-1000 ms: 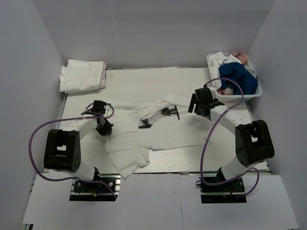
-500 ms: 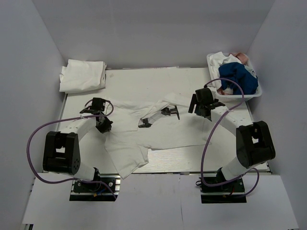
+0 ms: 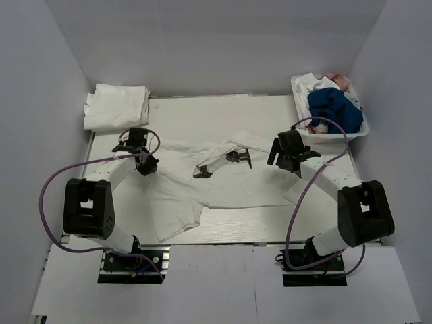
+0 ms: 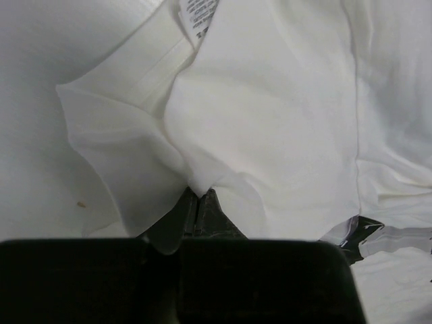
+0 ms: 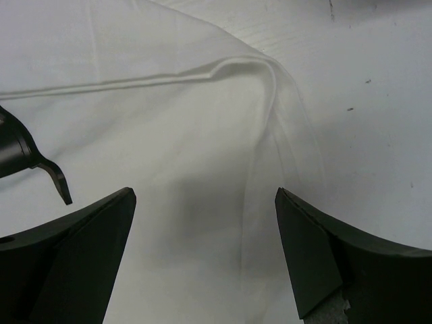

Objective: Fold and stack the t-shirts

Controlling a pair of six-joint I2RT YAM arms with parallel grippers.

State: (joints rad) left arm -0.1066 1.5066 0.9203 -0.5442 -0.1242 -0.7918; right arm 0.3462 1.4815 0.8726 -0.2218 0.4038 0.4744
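A white t-shirt [image 3: 223,185] with a small black print [image 3: 237,156] lies crumpled across the middle of the table. My left gripper [image 3: 143,164] is shut on a pinch of its cloth at the shirt's left side; in the left wrist view the fabric [image 4: 270,121] bunches up from the closed fingertips [image 4: 197,202]. My right gripper [image 3: 282,156] is open and hovers over the shirt's right edge; in the right wrist view its fingers [image 5: 307,253] straddle a fold of the shirt [image 5: 202,135]. A folded white t-shirt [image 3: 116,106] lies at the back left corner.
A white basket [image 3: 358,131] at the back right holds blue, white and pink clothes. White walls enclose the table on the left, back and right. Purple cables loop from both arms.
My left gripper has pulled the shirt's left side toward the back left, drawing the hanging lower flap further onto the table. My right gripper has shifted slightly toward the front.
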